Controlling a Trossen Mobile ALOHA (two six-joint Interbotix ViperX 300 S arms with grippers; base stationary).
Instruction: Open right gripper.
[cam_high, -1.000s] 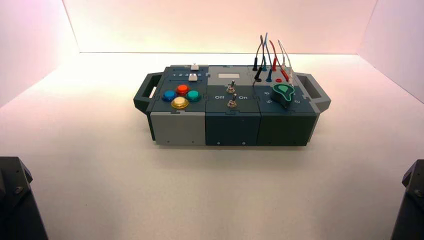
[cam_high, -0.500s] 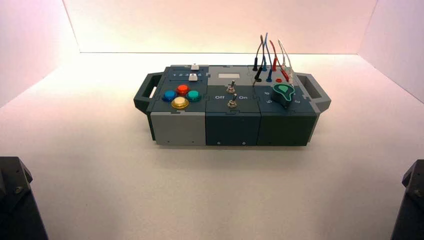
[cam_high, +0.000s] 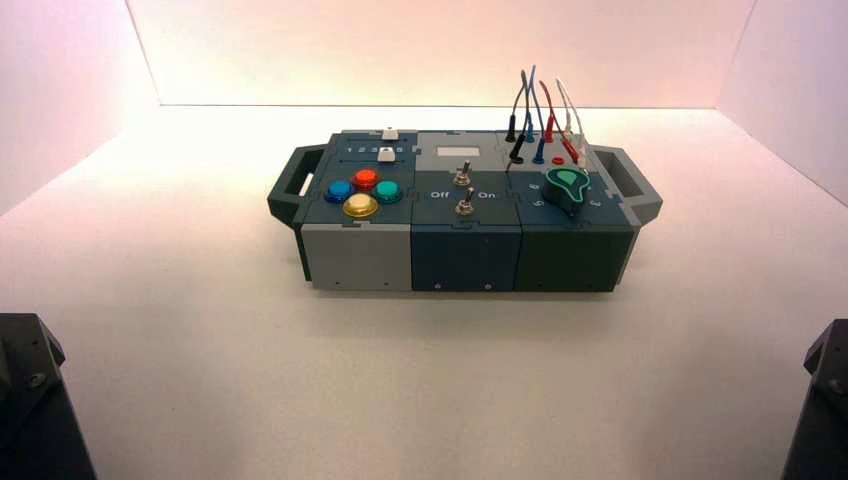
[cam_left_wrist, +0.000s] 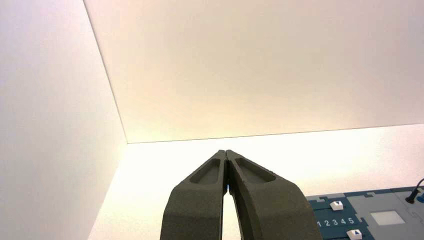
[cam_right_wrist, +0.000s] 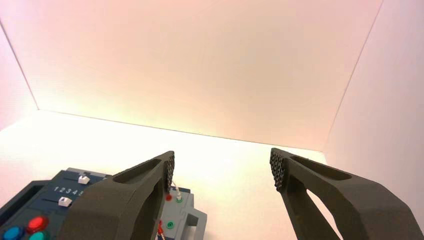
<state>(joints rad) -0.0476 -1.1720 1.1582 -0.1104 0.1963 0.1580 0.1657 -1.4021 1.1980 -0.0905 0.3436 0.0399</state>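
End effector, right (cam_right_wrist: 222, 172): fingers spread wide, holding nothing, pointing toward back wall, short of box (cam_right_wrist: 60, 192). Left end effector (cam_left_wrist: 226, 156): closed, parked.

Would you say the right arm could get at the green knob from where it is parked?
Probably yes: the right gripper is open and empty, parked short of the box, and nothing lies before the green knob; only the wires stand behind it.

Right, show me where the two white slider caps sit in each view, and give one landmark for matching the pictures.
High view: white slider caps at the far left of the box top, behind the coloured buttons.
Left wrist view: caps at the lower right corner, past the shut left gripper.
Right wrist view: caps at the lower left, beside the open right gripper.
Shared landmark: the row of printed numbers between the two caps.
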